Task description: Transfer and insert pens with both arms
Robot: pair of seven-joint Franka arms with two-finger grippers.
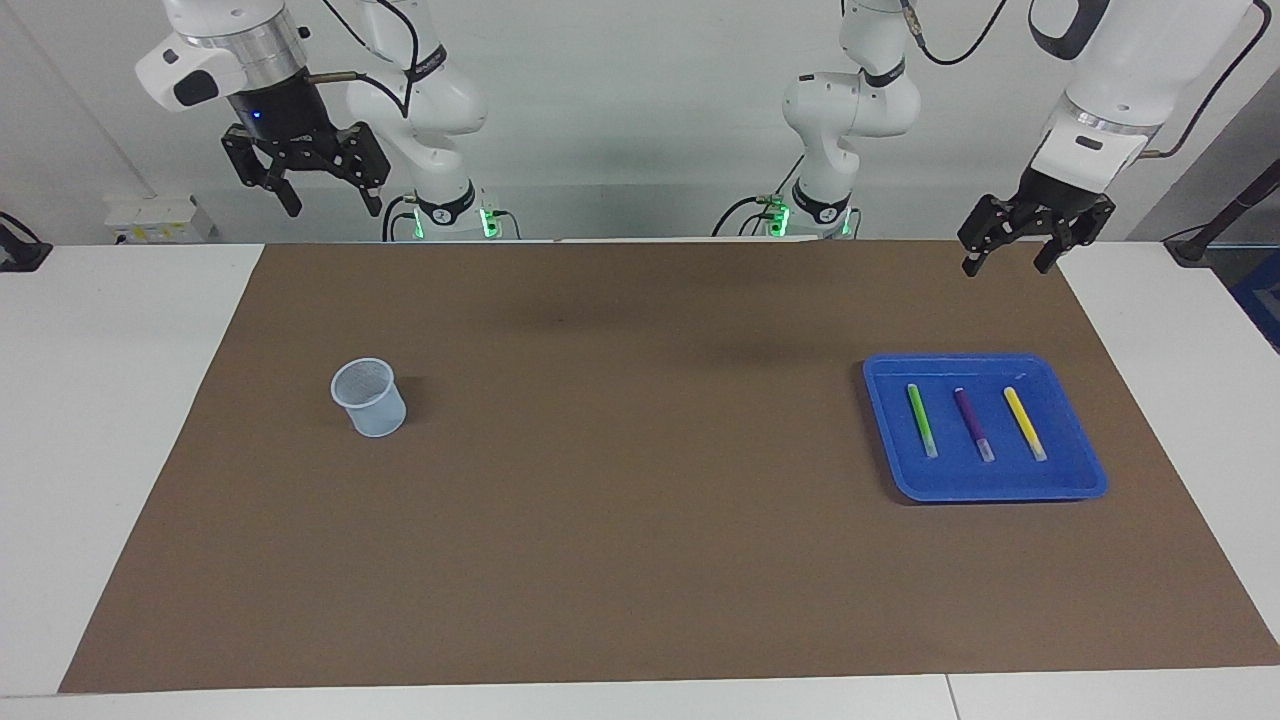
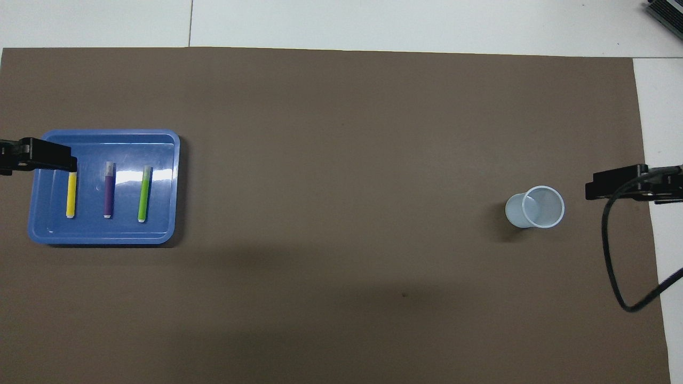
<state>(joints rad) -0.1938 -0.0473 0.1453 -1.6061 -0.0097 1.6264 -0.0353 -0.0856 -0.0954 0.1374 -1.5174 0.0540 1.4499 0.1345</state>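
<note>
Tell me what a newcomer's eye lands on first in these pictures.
First, the blue tray at the left arm's end of the brown mat, with a green pen, a purple pen and a yellow pen lying side by side in it. Next, the pale translucent cup standing upright toward the right arm's end. The left tool and right tool hang open and empty above the table's robot-side edge.

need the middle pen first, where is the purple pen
The purple pen lies in the blue tray toward the left arm's end, between the green pen and yellow pen.
</note>
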